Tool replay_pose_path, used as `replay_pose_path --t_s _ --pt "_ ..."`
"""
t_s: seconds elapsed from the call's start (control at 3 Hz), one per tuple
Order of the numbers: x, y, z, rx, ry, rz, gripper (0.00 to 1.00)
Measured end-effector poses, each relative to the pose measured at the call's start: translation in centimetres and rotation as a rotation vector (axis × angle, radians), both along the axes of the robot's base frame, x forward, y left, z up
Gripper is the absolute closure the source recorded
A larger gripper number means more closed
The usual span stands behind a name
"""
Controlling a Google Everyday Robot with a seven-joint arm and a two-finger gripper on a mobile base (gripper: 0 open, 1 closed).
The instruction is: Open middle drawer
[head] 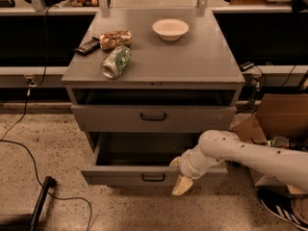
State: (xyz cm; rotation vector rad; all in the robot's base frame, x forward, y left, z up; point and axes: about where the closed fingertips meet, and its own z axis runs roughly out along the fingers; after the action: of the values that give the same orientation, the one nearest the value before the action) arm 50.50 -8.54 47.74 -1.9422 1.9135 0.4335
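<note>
The table [192, 57] is a grey drawer unit, and its top carries a white bowl [170, 29] near the back, a snack bag [115, 39] and a dark remote [87, 47] at the left, and a can [115, 62] on its side just in front of the bag. Under the top, the upper drawer [202, 117] stands out a little, with a dark gap above its front and a black loop handle at its middle. Below it, the middle drawer [120, 177] is pulled well out, so its plain grey inside shows, and its own black handle sits at the centre of the front. The white arm [250, 154] comes in from the right, low over the floor, and ends at the right part of that drawer's front. There the tool [179, 174] has its two cream fingers [183, 186] spread apart, one at the front's upper rim and the other hanging before the front and below it. Whether either presses on the metal cannot be told. A cardboard box [279, 117] stands to the right of the table, a shoe [281, 210] lies at the lower right, and a black cable [29, 150] runs across the speckled floor at the left.
</note>
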Motion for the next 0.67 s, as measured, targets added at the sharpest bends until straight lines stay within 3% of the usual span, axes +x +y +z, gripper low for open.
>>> replay_pose_path --t_s 0.33,0.67 --pt "-0.87 -0.07 1.64 0.029 -0.030 0.000 0.13" --pt "-0.73 -0.59 2.31 0.022 -0.052 -0.024 0.00"
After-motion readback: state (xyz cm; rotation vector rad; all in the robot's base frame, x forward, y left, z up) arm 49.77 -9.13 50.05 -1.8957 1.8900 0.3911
